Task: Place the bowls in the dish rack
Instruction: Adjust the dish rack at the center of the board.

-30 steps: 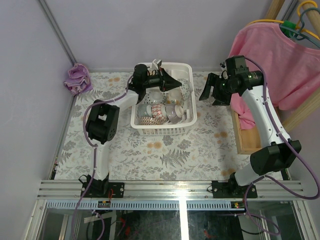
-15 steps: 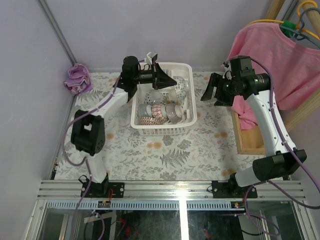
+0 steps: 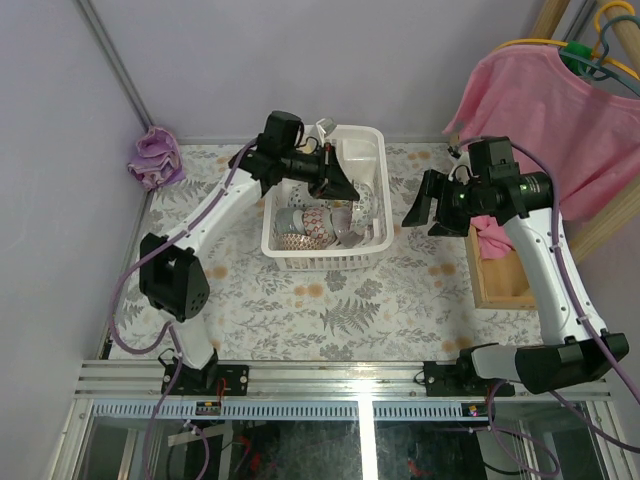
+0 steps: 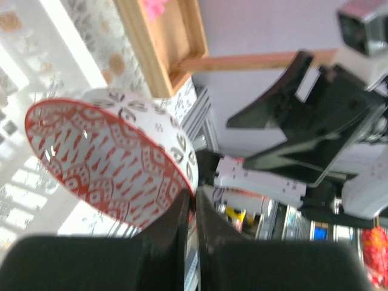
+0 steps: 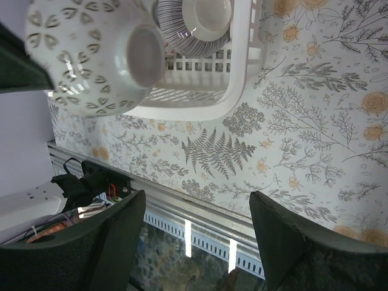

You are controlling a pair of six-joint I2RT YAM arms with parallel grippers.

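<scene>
The white dish rack (image 3: 322,258) stands at the back middle of the table and holds several bowls (image 3: 312,224) on edge. My left gripper (image 3: 346,188) reaches over the rack's right half. It is shut on the rim of a white bowl with a red-patterned inside (image 4: 103,160), held tilted on edge above the rack (image 3: 367,204). The right wrist view shows this bowl's outside (image 5: 97,56) over the rack's rim (image 5: 242,79), with a striped bowl (image 5: 182,33) inside. My right gripper (image 3: 424,204) hangs open and empty just right of the rack, its fingers (image 5: 285,242) wide apart.
A wooden box (image 3: 497,272) with a pink cloth (image 3: 545,110) draped into it stands at the right edge. A purple cloth (image 3: 155,157) lies in the back left corner. Coloured hangers (image 3: 600,45) hang at the top right. The floral tablecloth (image 3: 330,310) lies in front of the rack.
My left arm has swung the red-patterned bowl nearer, over the rack's right half. My right arm has drifted slightly nearer, still open.
</scene>
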